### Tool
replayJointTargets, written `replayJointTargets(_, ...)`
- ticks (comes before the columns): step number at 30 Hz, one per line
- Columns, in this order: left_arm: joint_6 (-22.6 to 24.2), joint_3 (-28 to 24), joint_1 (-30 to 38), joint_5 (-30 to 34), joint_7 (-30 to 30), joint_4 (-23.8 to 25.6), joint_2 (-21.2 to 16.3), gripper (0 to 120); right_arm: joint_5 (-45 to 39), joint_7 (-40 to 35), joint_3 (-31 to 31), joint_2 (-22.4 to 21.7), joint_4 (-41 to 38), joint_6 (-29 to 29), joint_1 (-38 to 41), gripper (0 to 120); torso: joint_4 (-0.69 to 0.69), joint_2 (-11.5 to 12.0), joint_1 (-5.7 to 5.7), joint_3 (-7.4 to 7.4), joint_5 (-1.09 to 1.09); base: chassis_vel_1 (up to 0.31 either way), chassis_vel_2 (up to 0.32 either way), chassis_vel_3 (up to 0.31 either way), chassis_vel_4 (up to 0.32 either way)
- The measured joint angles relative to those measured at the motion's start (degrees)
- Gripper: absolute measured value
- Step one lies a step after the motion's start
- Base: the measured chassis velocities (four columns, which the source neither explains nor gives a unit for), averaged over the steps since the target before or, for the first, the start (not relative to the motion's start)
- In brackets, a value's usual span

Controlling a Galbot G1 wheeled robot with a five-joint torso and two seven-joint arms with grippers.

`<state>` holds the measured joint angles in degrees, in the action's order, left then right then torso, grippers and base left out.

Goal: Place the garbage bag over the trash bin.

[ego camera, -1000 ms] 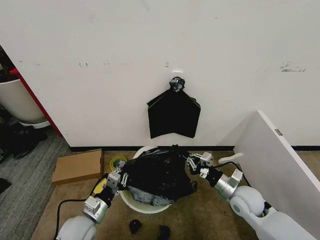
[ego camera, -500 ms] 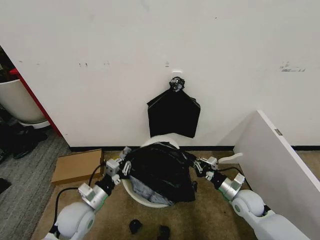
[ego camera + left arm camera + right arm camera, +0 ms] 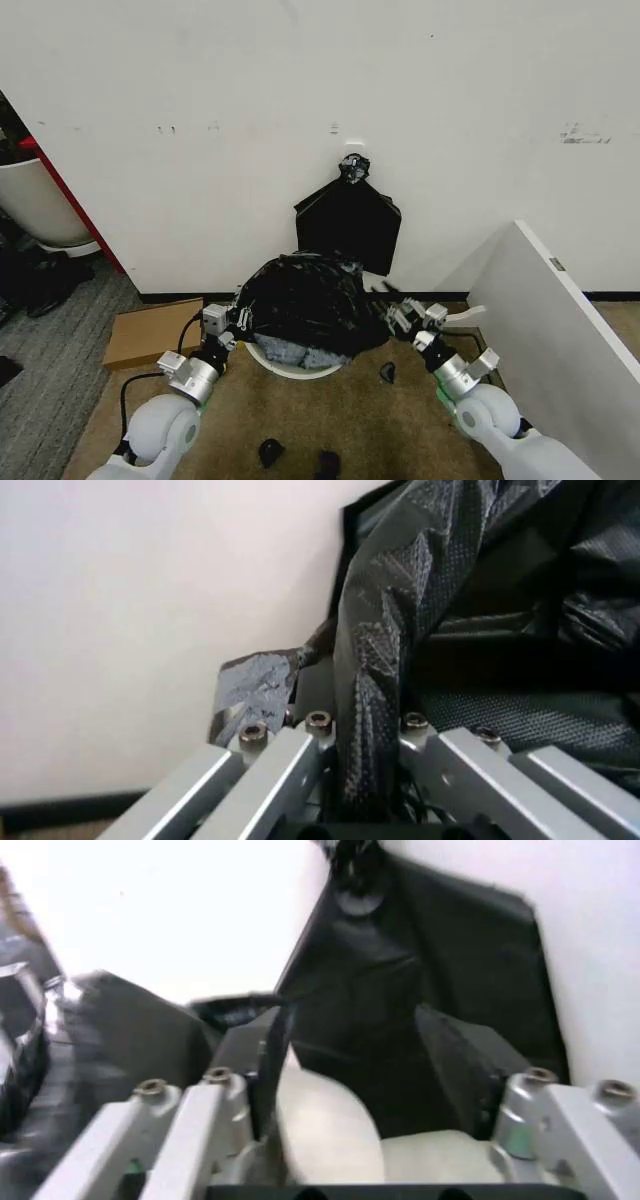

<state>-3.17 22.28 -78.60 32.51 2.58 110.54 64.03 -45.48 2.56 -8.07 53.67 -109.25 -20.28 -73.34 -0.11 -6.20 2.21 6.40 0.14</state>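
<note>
Nearest the robot, two small black scraps (image 3: 270, 452) lie on the brown floor, a third (image 3: 387, 372) just beside the right arm. The left gripper (image 3: 232, 322) pinches a band of the garbage bag (image 3: 305, 305) between narrow fingers (image 3: 270, 769) — the left wrist view shows the plastic running up from the jaws. The right gripper (image 3: 402, 312) stands wide at the bag's other side, nothing between its fingers (image 3: 165, 1136). The bag bulges over the trash bin (image 3: 295, 365), whose white rim shows beneath. Beyond, a flat folded black bag bundle (image 3: 347, 228) hangs on the white wall (image 3: 200, 120); a cardboard box (image 3: 155, 331) lies left.
</note>
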Motion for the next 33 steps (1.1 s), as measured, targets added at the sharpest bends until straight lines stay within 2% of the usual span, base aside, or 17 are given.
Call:
replayJointTargets(2,2.1,-0.1,0.0,1.4,-2.4,0.5,0.6,1,4.7,-3.6,0.6,0.0,-4.4,0.3,-2.6,64,0.0,0.0,0.0,0.0,0.0,0.0,0.0,0.0,0.0)
replayJointTargets(5,3.6,-0.1,0.1,2.8,-4.5,1.1,1.2,1,10.2,-4.1,1.3,0.0,-7.2,0.2,-5.4,71,-0.01,0.0,0.0,0.0,-0.01,0.0,0.0,0.0,0.0)
replayJointTargets(8,5.1,-0.3,0.3,4.3,-6.2,1.9,2.2,1,19.8,-1.7,2.4,0.3,-8.7,-1.5,-8.6,83,-0.01,0.0,0.0,-0.01,0.0,0.0,0.0,0.0,0.0)
replayJointTargets(11,5.9,-0.5,0.4,4.6,-7.0,2.4,2.9,1,35.0,2.0,2.9,1.2,-7.2,-4.4,-11.1,95,-0.01,0.0,0.0,0.0,0.0,0.0,0.0,0.0,0.0)
replayJointTargets(12,5.9,-0.5,0.4,4.6,-7.0,2.4,2.9,1,35.0,2.0,2.9,1.2,-7.2,-4.4,-11.1,95,-0.01,0.0,0.0,0.0,0.0,0.0,0.0,0.0,0.0)
replayJointTargets(13,6.1,-0.5,0.4,4.7,-7.0,2.7,3.0,1,42.2,2.6,2.6,1.8,-6.1,-5.3,-11.5,98,-0.01,0.0,0.0,0.0,0.02,0.0,0.0,0.0,0.0)
replayJointTargets(16,6.1,-0.5,-0.1,4.8,-7.0,3.2,3.0,1,55.1,2.2,1.1,2.9,-5.0,-5.1,-11.5,100,-0.01,0.0,0.0,-0.01,0.01,0.0,0.0,0.0,0.0)
replayJointTargets(18,6.1,-0.5,-0.4,4.8,-7.0,3.5,3.0,1,60.7,1.9,0.2,3.4,-4.9,-4.1,-11.1,100,0.0,0.0,0.0,0.0,0.0,0.0,0.0,0.0,0.0)
replayJointTargets(19,6.1,-0.5,-0.4,4.8,-7.0,3.5,3.0,1,60.7,1.9,0.2,3.4,-4.9,-4.1,-11.1,100,0.0,0.0,0.0,0.0,0.0,0.0,0.0,0.0,0.0)
replayJointTargets(21,6.1,-0.5,-0.6,4.8,-6.9,3.8,3.0,1,63.5,1.5,0.0,3.7,-5.0,-2.8,-10.7,97,0.0,0.0,0.0,0.0,0.0,0.0,0.0,0.0,0.0)
replayJointTargets(24,6.1,-0.5,-0.9,4.8,-6.8,4.2,3.1,1,67.4,0.3,0.0,4.7,-5.1,-0.8,-9.7,84,0.0,0.0,0.01,0.0,0.0,0.0,0.0,0.0,0.0)
replayJointTargets(27,6.1,-0.5,-1.2,4.8,-6.8,4.4,3.1,1,68.7,0.3,0.0,5.1,-5.1,-0.5,-9.2,75,0.0,0.0,0.01,0.0,0.01,0.0,0.0,0.0,0.0)
replayJointTargets(33,6.2,-0.6,-1.8,4.7,-6.8,5.3,3.2,1,70.9,1.0,-0.1,5.6,-4.5,-1.0,-8.5,50,0.0,0.0,0.01,0.0,0.01,0.0,0.0,0.0,0.0)
